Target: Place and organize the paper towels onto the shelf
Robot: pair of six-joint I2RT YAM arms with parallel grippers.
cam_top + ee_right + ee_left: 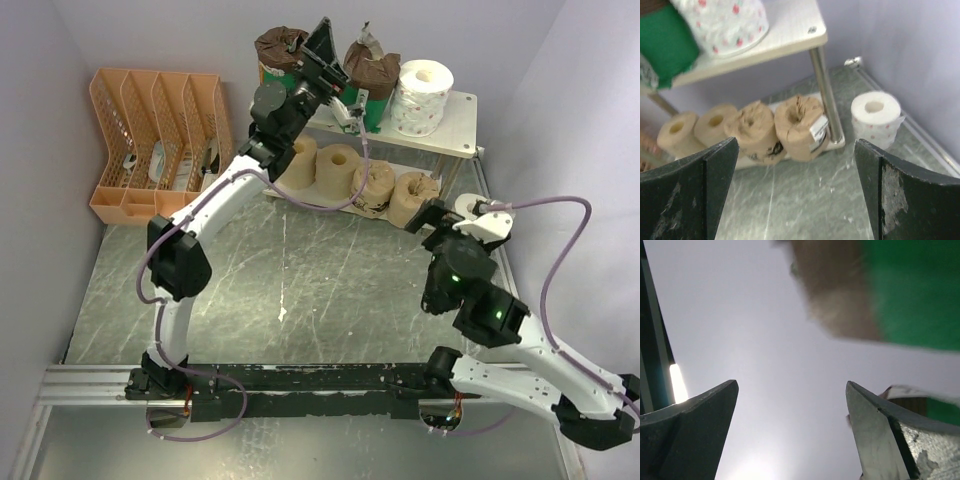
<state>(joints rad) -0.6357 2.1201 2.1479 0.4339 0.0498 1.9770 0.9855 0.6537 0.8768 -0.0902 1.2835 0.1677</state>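
The left gripper (791, 385) has its jaws wide apart and holds nothing. Just above them shows a blurred green-banded paper towel roll with a brown paper end (910, 290). This gripper is at the top board of the pale cream two-tier shelf with thin silver legs (462, 128), where two such green rolls and a white speckled roll (422, 95) stand. The right gripper (795, 142) is also wide open and empty, well above the grey marbled table (805, 200). Ahead of it a second white speckled roll (875, 117) stands on the table just beside the shelf leg. Four tan rolls (754, 135) sit in a row on the lower board.
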